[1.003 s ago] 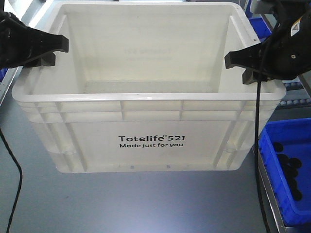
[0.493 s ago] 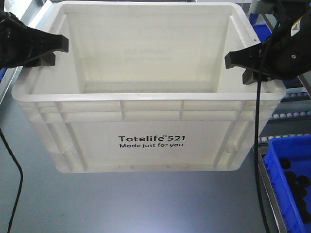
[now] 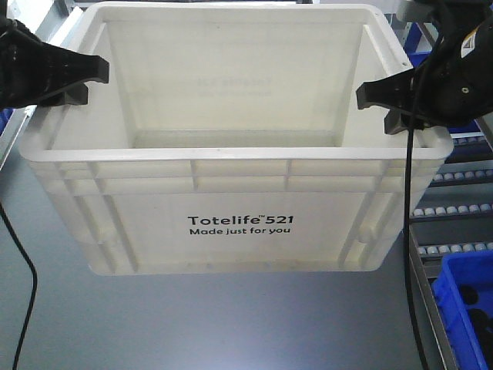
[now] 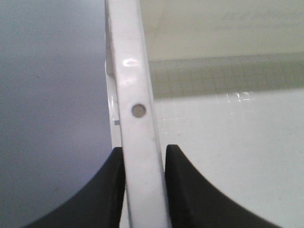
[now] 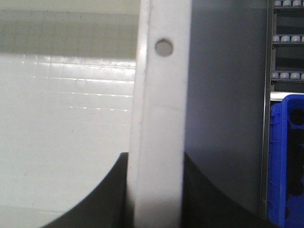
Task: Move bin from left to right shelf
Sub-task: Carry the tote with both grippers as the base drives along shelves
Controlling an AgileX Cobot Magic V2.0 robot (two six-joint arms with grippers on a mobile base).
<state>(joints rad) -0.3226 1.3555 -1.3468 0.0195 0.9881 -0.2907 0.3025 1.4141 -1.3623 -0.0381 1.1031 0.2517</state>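
Item: white plastic bin (image 3: 239, 193), rectangular, ribbed rim, open top, empty inside, black print "Totelife 521 Made just for you" on the near long wall. Position: centre of the front view, upright, held in the air over the grey floor (image 3: 192, 331), spanning the gap between my two arms. Left hold: my left fingers (image 3: 73, 77) are clamped on the bin's left short rim, one pad outside and one inside; the left wrist view shows the fingers (image 4: 102, 190) pressed against both faces of the rim strip (image 4: 137, 71), just below a small round hole (image 4: 138, 110). Right hold: my right fingers (image 3: 385, 92) grip the right short rim in the same manner; in the right wrist view the fingers (image 5: 102, 199) flank the rim (image 5: 159, 118), a matching hole (image 5: 164, 47) further up it. Attached: black cable (image 3: 408, 231) hanging from the right arm across the bin's right corner. Surroundings: roller rails (image 3: 454, 210) of a shelf to the right of the bin; a blue bin (image 3: 454, 293) at lower right, near the white bin but apart from it, with dark contents, too cropped to identify.
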